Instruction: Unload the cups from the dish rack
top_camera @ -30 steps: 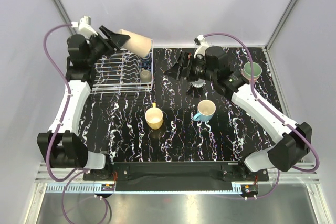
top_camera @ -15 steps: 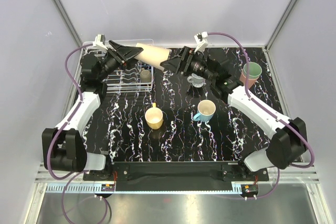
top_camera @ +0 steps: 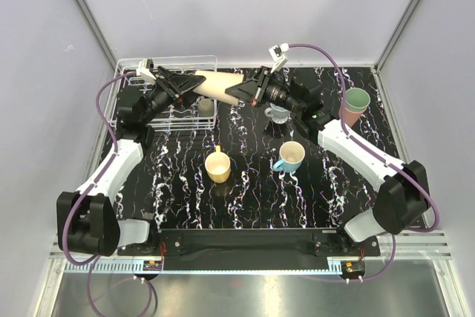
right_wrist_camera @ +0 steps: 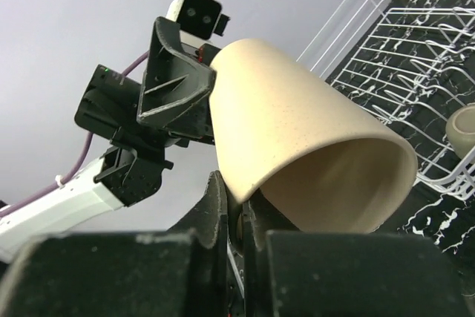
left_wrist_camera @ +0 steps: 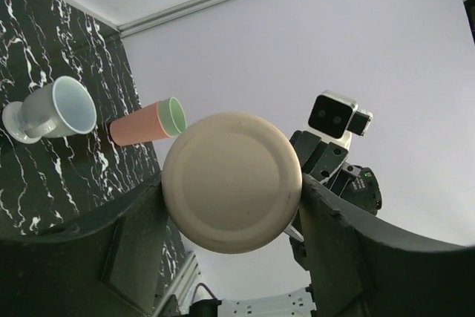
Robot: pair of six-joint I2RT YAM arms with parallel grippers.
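Note:
A tan tumbler (top_camera: 215, 83) hangs on its side in the air just right of the dish rack (top_camera: 167, 59), held from both ends. My left gripper (top_camera: 191, 83) is shut around its base (left_wrist_camera: 231, 181), one finger on either side. My right gripper (top_camera: 236, 93) is shut on the rim (right_wrist_camera: 297, 139), with one finger inside the mouth and one outside (right_wrist_camera: 241, 206). A grey-brown cup (top_camera: 205, 107) still stands in the rack's right end (right_wrist_camera: 464, 128). On the table stand a yellow mug (top_camera: 218, 166), a cyan mug (top_camera: 290, 157) and a pale mug (top_camera: 279, 113).
A green tumbler nested in a pinkish one (top_camera: 355, 103) stands at the table's right side, also in the left wrist view (left_wrist_camera: 148, 122). The white wire rack (right_wrist_camera: 415, 57) fills the back left corner. Enclosure walls rise close behind and beside both arms.
The left arm carried the tan tumbler rightward from above the rack. The right gripper came up to meet it and closed on the rim.

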